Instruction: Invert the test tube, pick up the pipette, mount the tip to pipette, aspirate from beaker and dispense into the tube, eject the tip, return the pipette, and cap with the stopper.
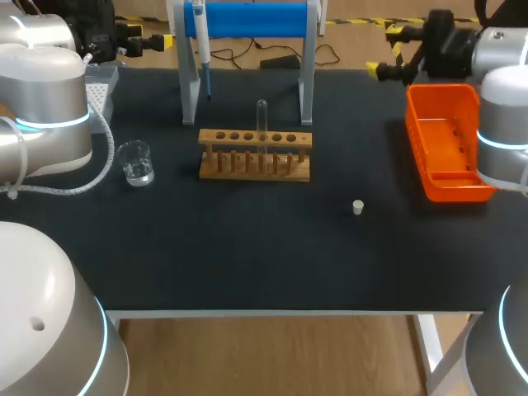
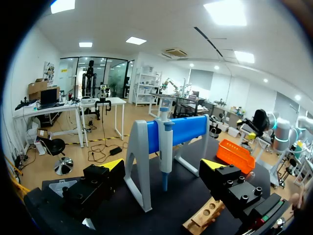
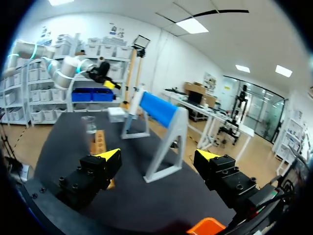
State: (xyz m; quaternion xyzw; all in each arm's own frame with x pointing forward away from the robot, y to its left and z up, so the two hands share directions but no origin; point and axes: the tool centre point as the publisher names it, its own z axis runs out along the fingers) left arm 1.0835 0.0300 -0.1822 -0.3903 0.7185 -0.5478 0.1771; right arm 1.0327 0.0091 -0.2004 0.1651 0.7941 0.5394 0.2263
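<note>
The left gripper (image 2: pixel 164 165) is shown with fingers apart, clamped on nothing. The pipette (image 2: pixel 166 142) hangs on the blue-barred stand (image 2: pixel 188 128) directly ahead, at 12 o'clock. The right gripper (image 3: pixel 157 155) is likewise spread, with the same stand ahead of it. In the head view a test tube (image 1: pixel 261 120) stands vertically in the wooden rack (image 1: pixel 247 169). From the rack, the beaker (image 1: pixel 135 162) lies at 9 o'clock, the stopper (image 1: pixel 358 207) at 4 o'clock and the orange bin (image 1: pixel 445 140) at 3 o'clock.

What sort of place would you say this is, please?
Probably a laboratory bench: a wooden rack holding a test tube, a pipette hanging on its stand, and a glass beaker beside the rack.
</note>
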